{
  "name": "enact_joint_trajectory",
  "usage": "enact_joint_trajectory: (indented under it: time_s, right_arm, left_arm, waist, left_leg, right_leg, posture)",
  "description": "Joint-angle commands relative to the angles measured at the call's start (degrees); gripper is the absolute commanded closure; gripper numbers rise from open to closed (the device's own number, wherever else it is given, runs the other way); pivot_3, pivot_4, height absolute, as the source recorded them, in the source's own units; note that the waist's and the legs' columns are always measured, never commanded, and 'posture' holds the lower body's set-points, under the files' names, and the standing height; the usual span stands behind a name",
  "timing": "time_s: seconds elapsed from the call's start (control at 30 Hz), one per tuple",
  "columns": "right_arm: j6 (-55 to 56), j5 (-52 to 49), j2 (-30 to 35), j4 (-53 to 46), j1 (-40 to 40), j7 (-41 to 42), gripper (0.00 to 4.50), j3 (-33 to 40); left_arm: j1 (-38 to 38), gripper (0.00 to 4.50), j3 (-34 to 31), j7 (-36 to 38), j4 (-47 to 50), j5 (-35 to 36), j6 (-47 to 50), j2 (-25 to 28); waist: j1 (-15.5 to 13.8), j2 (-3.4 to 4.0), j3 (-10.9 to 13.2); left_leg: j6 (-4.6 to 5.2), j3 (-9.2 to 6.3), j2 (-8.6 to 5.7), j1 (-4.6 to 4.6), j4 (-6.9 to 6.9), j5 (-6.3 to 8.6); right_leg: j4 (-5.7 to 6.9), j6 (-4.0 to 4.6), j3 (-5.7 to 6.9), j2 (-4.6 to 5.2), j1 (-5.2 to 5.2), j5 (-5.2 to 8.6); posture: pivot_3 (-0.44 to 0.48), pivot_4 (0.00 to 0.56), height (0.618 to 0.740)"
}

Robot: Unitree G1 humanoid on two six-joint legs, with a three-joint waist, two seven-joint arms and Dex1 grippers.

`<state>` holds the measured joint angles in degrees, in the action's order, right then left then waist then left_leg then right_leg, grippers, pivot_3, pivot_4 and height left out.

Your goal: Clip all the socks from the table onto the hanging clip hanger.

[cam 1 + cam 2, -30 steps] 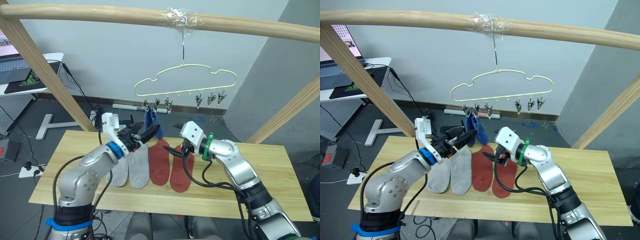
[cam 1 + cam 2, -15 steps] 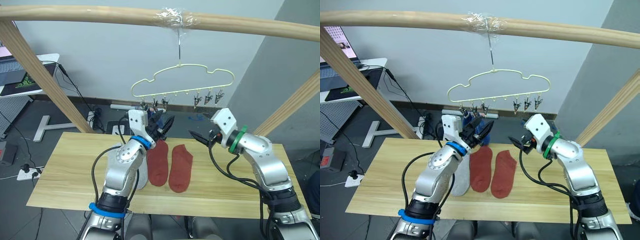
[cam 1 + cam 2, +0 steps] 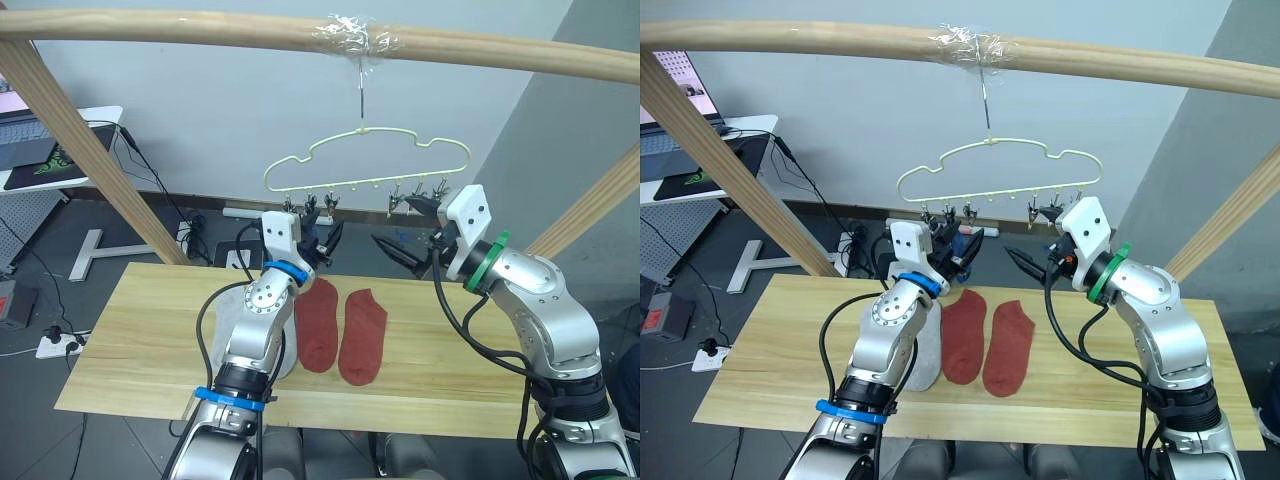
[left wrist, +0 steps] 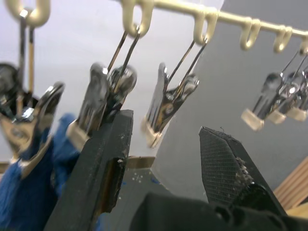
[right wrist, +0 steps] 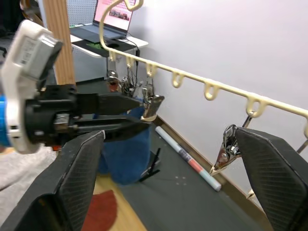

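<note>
On the left of the wide light wooden plank bench [image 3: 130, 340], a light grey ankle sock [image 3: 228, 318] lies partly hidden behind the left arm. The left end effector [image 3: 322, 243] is raised just under the left clips of the thin pale yellow wire clip hanger [image 3: 368, 160], its black fingers [image 4: 101, 168] released and apart beside a grey metal clip [image 4: 166, 103]; blue sock fabric [image 4: 29, 192] hangs from the neighbouring clips. Two rust red ankle socks [image 3: 342, 330] lie side by side mid-bench. To the right, the right end effector [image 3: 402, 228] hovers near the hanger's right-hand clips [image 3: 418, 197], fingers spread wide, holding nothing.
</note>
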<state>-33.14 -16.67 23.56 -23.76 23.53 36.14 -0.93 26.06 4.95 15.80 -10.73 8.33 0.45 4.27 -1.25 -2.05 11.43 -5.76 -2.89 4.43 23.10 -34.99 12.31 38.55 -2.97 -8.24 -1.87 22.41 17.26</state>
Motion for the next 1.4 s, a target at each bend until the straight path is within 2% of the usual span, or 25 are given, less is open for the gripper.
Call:
enact_joint_trajectory:
  time_s: [0.03, 0.47, 0.8, 1.4]
  right_arm:
    - [-1.17, -4.13, 0.65, -3.06, 1.28, 1.27, 0.00, 1.67]
    - [-1.16, -5.43, 2.30, -1.49, 1.87, 0.83, 0.00, 0.76]
    - [-0.68, -5.28, 2.52, -1.31, 1.93, 0.97, 0.00, 0.47]
    - [-0.58, -5.47, 3.25, -1.77, 1.43, 0.96, 0.00, 0.61]
  left_arm:
    - [2.04, 1.99, 0.12, 0.12, 0.21, -1.06, -3.06, -0.92]
    - [1.74, 1.99, 1.19, -0.19, 1.09, -4.96, -4.85, -0.64]
    - [2.74, 1.99, 0.52, -3.44, 0.11, -8.37, -5.23, -0.33]
    - [2.92, 1.99, 0.42, -4.32, 0.66, -8.46, -5.68, -0.95]
  waist:
    - [0.00, 0.00, 0.00]
    - [0.00, 0.00, 0.00]
    - [-0.02, 0.00, 0.00]
    - [-0.03, 0.00, -0.01]
  left_leg:
    - [0.00, 0.00, 0.00, 0.00, 0.00, 0.00]
    - [0.00, -0.01, 0.00, -0.02, -0.02, -0.01]
    - [0.00, -0.02, 0.00, -0.03, -0.06, -0.01]
    - [0.00, -0.02, 0.00, -0.05, -0.13, -0.02]
  right_leg:
    - [0.01, 0.00, 0.00, 0.00, 0.00, 0.00]
    - [0.09, 0.00, 0.02, 0.00, 0.00, 0.00]
    - [0.18, 0.00, 0.03, 0.00, 0.00, 0.00]
    - [0.33, 0.00, 0.04, 0.00, -0.01, 0.00]
  posture:
    - [0.071, 0.159, 0.740]
    - [0.076, 0.153, 0.740]
    - [0.075, 0.151, 0.740]
    - [0.074, 0.148, 0.740]
